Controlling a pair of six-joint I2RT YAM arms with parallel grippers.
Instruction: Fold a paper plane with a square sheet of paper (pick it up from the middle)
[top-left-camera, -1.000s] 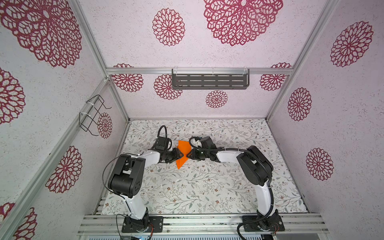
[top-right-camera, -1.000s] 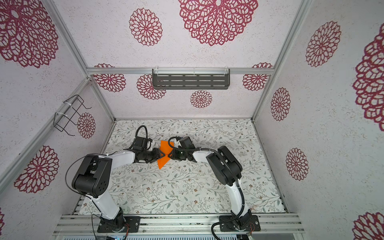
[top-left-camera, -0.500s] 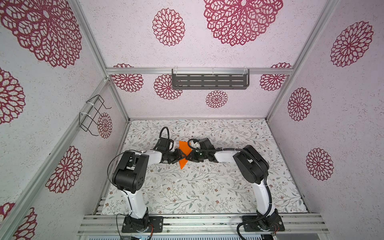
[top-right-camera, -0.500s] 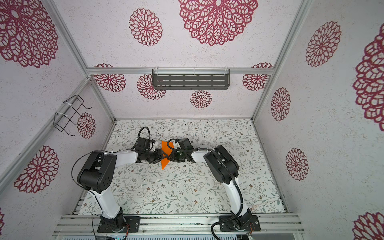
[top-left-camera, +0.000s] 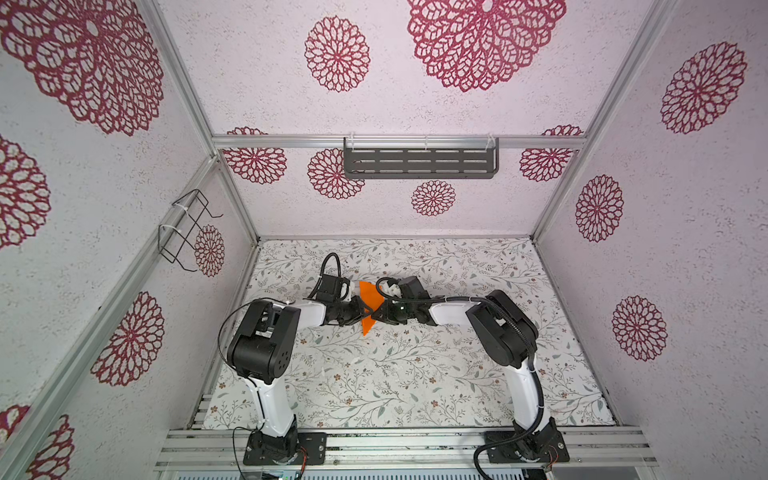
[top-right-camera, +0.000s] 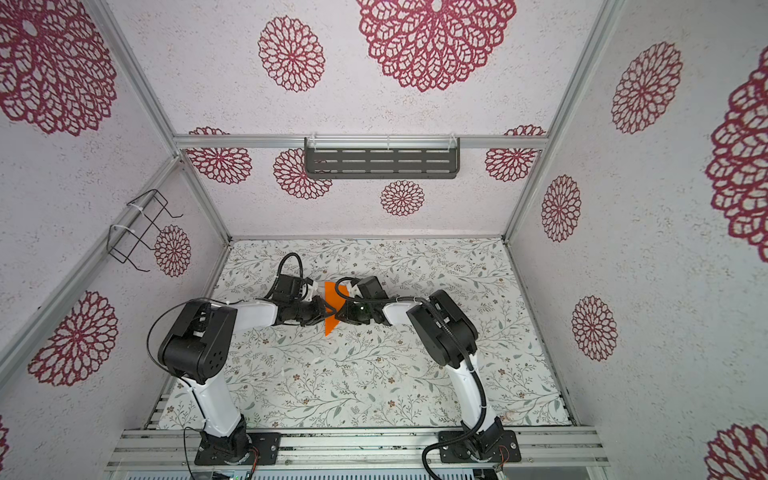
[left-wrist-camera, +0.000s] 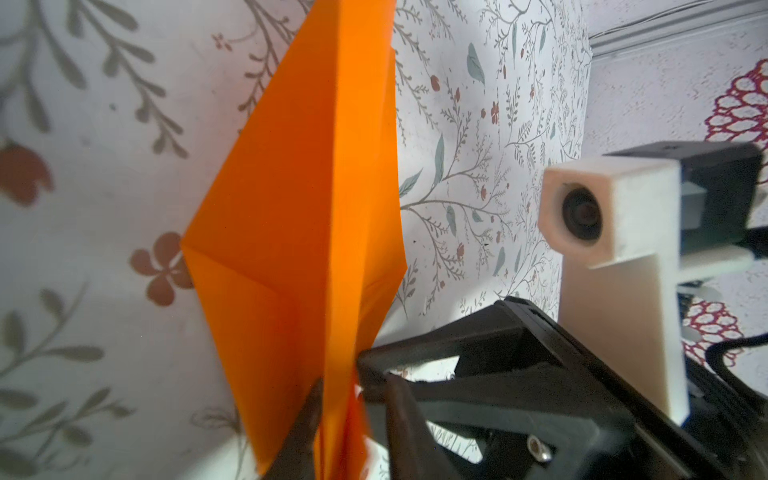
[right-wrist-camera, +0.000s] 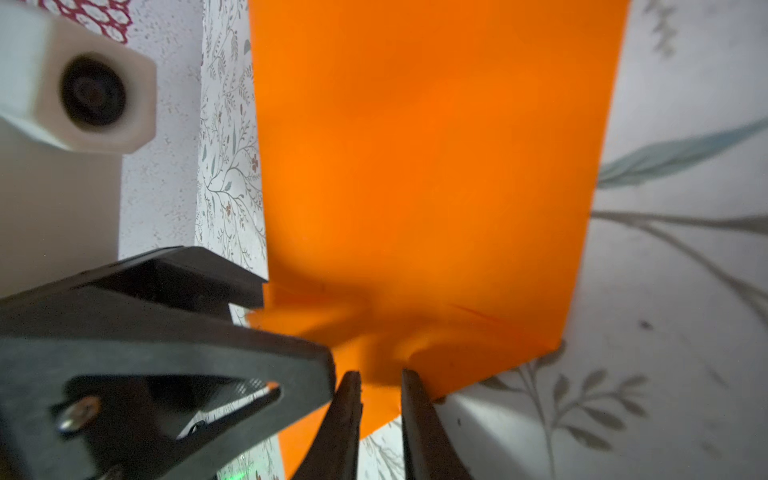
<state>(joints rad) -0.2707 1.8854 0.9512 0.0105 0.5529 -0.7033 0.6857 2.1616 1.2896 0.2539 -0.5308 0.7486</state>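
Observation:
The square sheet of paper (top-left-camera: 369, 305) (top-right-camera: 334, 305) is bright orange and folded into a pointed, creased shape. It hangs upright a little above the middle of the table, between the two grippers. My left gripper (top-left-camera: 360, 309) (left-wrist-camera: 353, 386) comes from the left and is shut on one folded edge of the paper (left-wrist-camera: 299, 199). My right gripper (top-left-camera: 376, 313) (right-wrist-camera: 380, 376) comes from the right, its fingers part open at the bunched lower part of the paper (right-wrist-camera: 424, 158). The two grippers stand nearly tip to tip. Each wrist view shows the other gripper's black finger frame and white camera housing.
The floral table cover (top-left-camera: 395, 374) spreads in front of and behind the arms. A grey slotted shelf (top-left-camera: 419, 162) hangs on the back wall. A black wire basket (top-left-camera: 185, 228) is fixed to the left wall. Metal rails (top-left-camera: 399, 444) run along the front edge.
My left gripper's jaws have narrowed onto the paper. The left arm's elbow has swung slightly right. The paper now stands narrower and more upright between the grippers.

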